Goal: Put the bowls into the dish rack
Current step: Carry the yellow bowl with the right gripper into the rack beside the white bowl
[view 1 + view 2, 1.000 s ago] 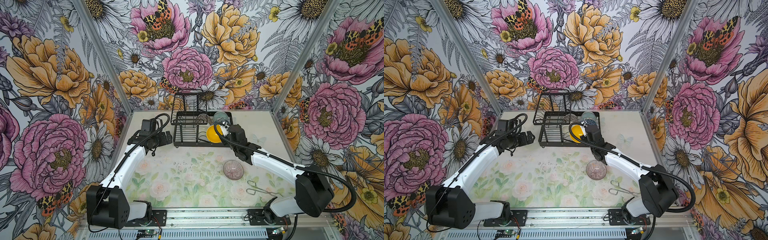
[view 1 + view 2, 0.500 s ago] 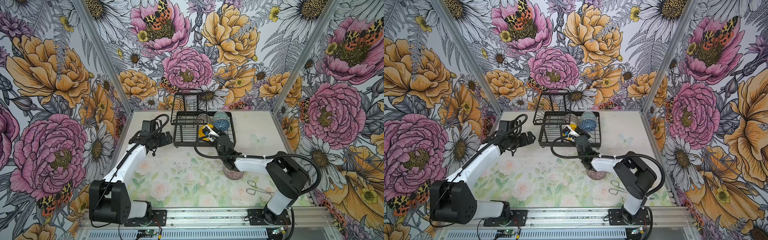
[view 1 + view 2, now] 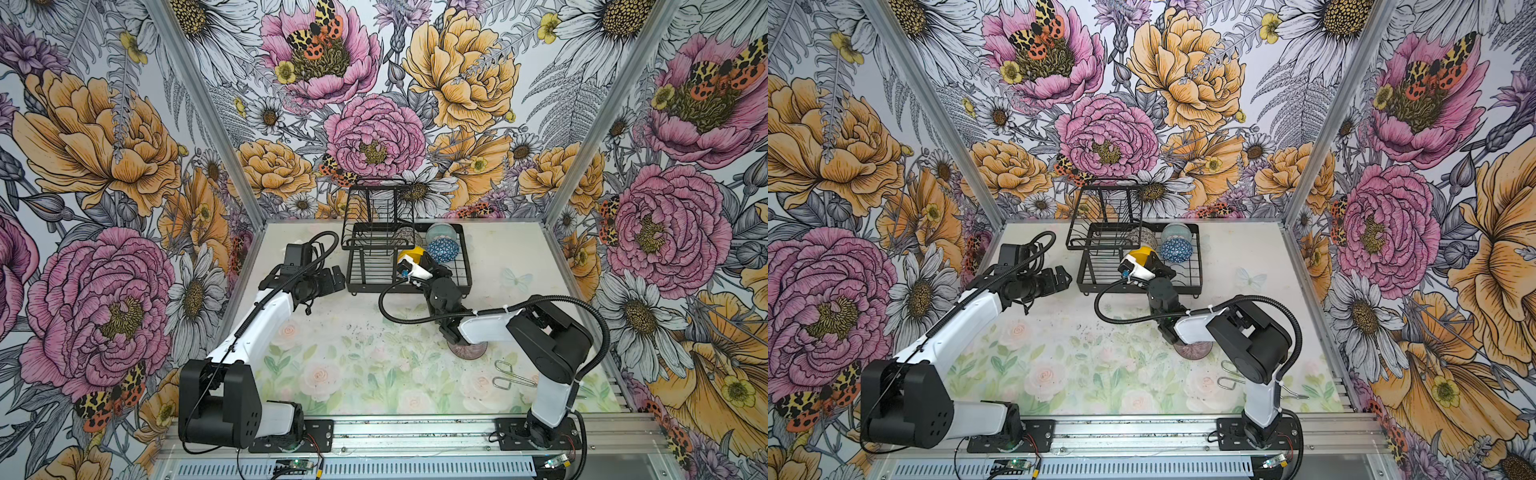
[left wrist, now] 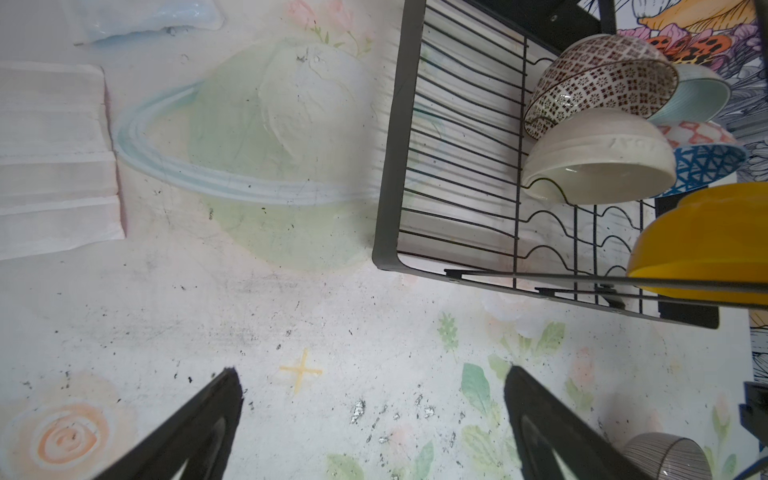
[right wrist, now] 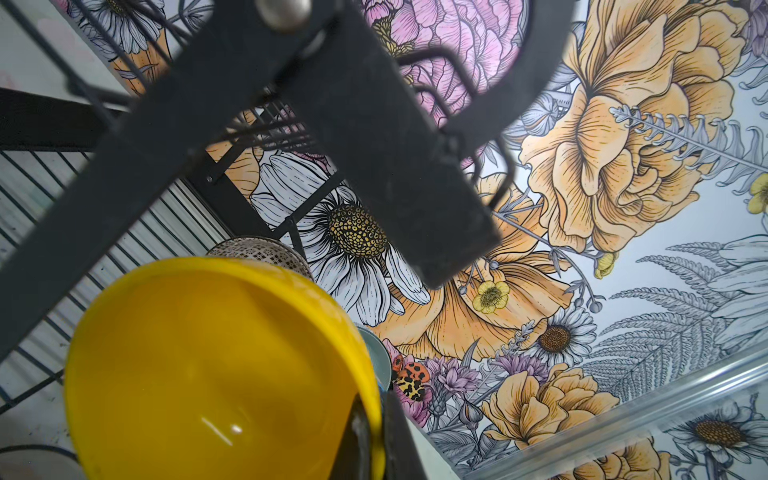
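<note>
Yellow bowl [image 3: 411, 252], gripped at its rim by the right hand [image 5: 375, 432], which is clenched on the edge with 1 finger inside the wall and 1 outside. The bowl sits over the lower tier of the dish rack [image 4: 389, 166], close behind the front rail, beside the cream bowl [image 4: 598, 166] and the mosaic bowl [image 4: 598, 79]. The blue triangle-patterned bowl [image 3: 442, 249] and the teal bowl [image 3: 439, 230] stand further along the same tier.

Handling: the glossy wall suggests a light, stiff and rather slippery piece, probably plastic. The thin rim is the only place narrow enough for a pinch.

Orientation: being round, the bowl has no long axis. It is tipped on edge, and its opening appears to face the front of the desk, toward the wrist camera, with the domed back turned to the rear wall.

The left hand [image 4: 372, 374] is released, with its jaws spread wide over bare desk just beside the rack's left side, holding nothing.

1 mauve bowl [image 3: 467, 351] remains upright on the desk, partly hidden under the right forearm, near the wire tongs [image 3: 509, 374].
</note>
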